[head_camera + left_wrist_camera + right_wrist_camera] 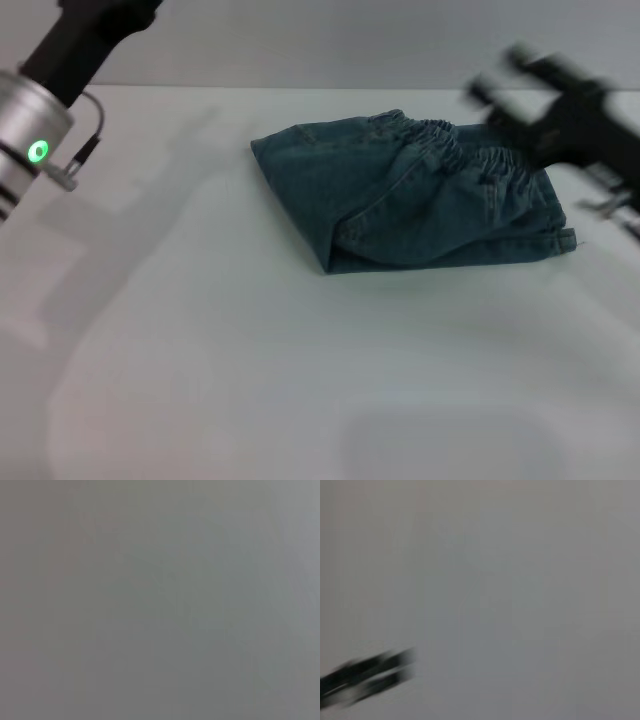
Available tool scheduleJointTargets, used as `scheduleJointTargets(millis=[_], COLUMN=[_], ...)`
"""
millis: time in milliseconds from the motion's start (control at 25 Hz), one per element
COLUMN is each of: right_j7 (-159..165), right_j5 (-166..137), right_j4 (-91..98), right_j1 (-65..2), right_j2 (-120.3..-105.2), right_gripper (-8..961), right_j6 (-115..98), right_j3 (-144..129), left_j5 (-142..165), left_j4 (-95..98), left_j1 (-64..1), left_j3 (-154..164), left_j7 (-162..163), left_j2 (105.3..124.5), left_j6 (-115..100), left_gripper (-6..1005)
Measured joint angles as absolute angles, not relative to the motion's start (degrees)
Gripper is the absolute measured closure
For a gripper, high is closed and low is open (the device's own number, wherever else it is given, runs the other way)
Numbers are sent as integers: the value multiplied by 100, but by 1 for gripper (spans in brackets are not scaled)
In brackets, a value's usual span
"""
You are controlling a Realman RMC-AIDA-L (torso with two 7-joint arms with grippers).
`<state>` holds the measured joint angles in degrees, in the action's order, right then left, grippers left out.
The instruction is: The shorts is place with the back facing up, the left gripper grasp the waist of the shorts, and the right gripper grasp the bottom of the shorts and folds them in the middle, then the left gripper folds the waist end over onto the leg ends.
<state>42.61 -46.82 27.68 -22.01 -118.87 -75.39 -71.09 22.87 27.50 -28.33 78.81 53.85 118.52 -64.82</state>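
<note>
The blue denim shorts [400, 200] lie folded into a compact bundle at the back middle of the white table [300, 380]. The gathered waist [470, 150] lies on top toward the bundle's right end, and a hem corner [565, 240] sticks out at the right. My right gripper [497, 77] hovers blurred just above and right of the waist, open and holding nothing. My left gripper [85, 40] is raised at the far left, well clear of the shorts, with its silver wrist [30, 140] showing a green light. Both wrist views show only bare grey surface; a dark blurred streak [365, 677] crosses the right one.
Bare tabletop stretches in front of and to the left of the shorts. The arm's shadow [140, 230] falls across the left side of the table. The table's far edge runs just behind the shorts.
</note>
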Motion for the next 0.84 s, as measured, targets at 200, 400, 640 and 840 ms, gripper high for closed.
scheduleJointTargets(millis=[200, 400, 640, 840], right_j7=[2951, 1812, 1194, 1181], right_j5=[-3220, -1859, -605, -468], right_j4=[1945, 1197, 715, 612], right_j1=[-1948, -1875, -1951, -2053], right_j2=[-11889, -11901, -11901, -11893], right_gripper=[386, 386, 386, 385], right_j6=[-8271, -8585, -8599, -8561], right_j3=[-6187, -5536, -5295, -5290], left_j5=[1669, 843, 132, 64], left_j4=[2481, 1826, 1351, 1277], left_j1=[-2461, -2310, -2029, -1976], left_j3=[7841, 7836, 7827, 7827], left_j7=[4743, 4158, 3839, 3837], left_j2=[11862, 11864, 11865, 11864], left_j6=[-7137, -7920, -8245, -8243], left_gripper=[216, 235, 235, 235])
